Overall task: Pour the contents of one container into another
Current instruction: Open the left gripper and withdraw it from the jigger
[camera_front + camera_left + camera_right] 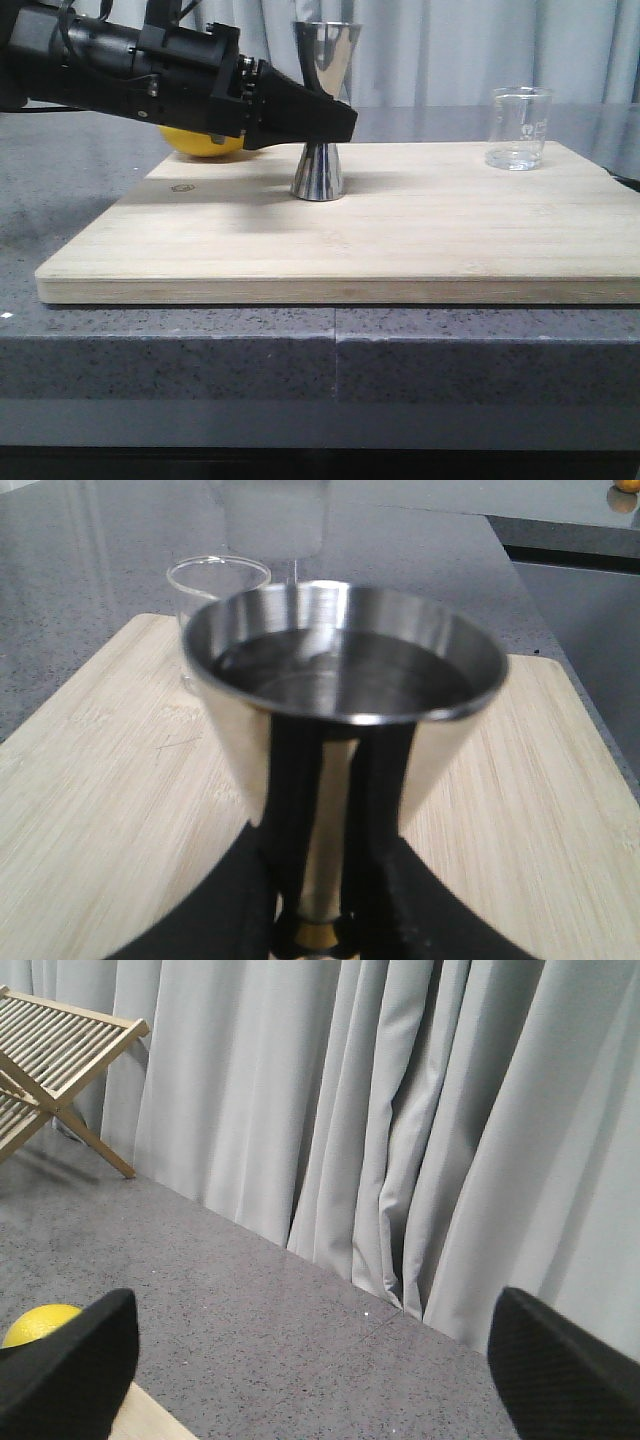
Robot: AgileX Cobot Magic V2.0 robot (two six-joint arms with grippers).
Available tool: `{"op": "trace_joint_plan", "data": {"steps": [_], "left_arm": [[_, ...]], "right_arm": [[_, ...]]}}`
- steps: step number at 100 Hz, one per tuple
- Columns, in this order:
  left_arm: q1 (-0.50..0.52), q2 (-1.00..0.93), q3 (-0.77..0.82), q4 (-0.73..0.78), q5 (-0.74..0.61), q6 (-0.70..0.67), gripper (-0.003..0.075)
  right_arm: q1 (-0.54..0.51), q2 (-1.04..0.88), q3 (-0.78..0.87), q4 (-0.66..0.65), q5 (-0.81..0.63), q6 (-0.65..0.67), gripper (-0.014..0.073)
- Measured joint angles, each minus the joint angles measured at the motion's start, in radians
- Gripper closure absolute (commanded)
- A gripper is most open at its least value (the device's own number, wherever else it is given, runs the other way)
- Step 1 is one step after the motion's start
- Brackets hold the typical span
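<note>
Grey speckled stone forms the worktop (200, 350), whose front edge lies nearest the front camera. On it rests a broad pale wooden board (400, 235), lying flat and reaching past the right edge of the front view. Behind everything hang light grey curtains (400, 1110), and the right wrist view also shows a slatted wooden rack (50, 1050) standing on the stone near them.

Over the board's left part reaches the black left arm, ending in the left end effector (335, 122). Its two fingers (230, 900) are pressed against the narrow waist of the steel jigger (320, 110) from either side, pinching it just by the thin gold band. The jigger stands upright with its lower cone on the board, a little left of centre and toward the back. From the left wrist camera its upper cup looks dark inside; whether it holds liquid cannot be told.

The right end effector (320, 1370) shows only in its own wrist view, with its two black fingertips spread wide apart and nothing between them, aimed at the curtains.

A glass beaker (519, 128) stands upright at the board's back right corner, well apart from the jigger, with faint white marks on its side and what seems a little clear liquid at the bottom.

A yellow lemon-like fruit (200, 142) sits just behind the board's back left edge, partly hidden by the left arm.
</note>
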State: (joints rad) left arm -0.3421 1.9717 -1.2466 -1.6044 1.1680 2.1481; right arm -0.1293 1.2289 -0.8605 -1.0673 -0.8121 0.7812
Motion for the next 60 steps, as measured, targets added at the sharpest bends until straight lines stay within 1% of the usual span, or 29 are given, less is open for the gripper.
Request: {"op": "trace_joint_plan", "data": {"steps": [21,26,34,49,56,60], "left_arm": [[0.000,0.000,0.000,0.007,0.000,0.000,0.0486],[0.000,0.000,0.000,0.018,0.000,0.000,0.0450],[0.000,0.000,0.000,0.022,-0.002,0.000,0.0416],[0.000,0.000,0.000,0.026,-0.002,0.000,0.0402],[0.000,0.000,0.000,0.026,-0.002,0.000,0.0364],[0.000,0.000,0.000,0.026,-0.002,0.000,0.0328]], "right_arm": [[0.000,0.000,0.000,0.000,-0.004,0.000,-0.0048],[0.000,0.000,0.000,0.000,-0.004,0.000,-0.0048],[0.000,0.000,0.000,0.000,-0.004,0.000,-0.0048],[0.000,0.000,0.000,0.000,-0.004,0.000,-0.0048],[0.000,0.000,0.000,0.000,-0.004,0.000,-0.0048],[0.000,0.000,0.000,0.000,-0.004,0.000,-0.0048]]}}
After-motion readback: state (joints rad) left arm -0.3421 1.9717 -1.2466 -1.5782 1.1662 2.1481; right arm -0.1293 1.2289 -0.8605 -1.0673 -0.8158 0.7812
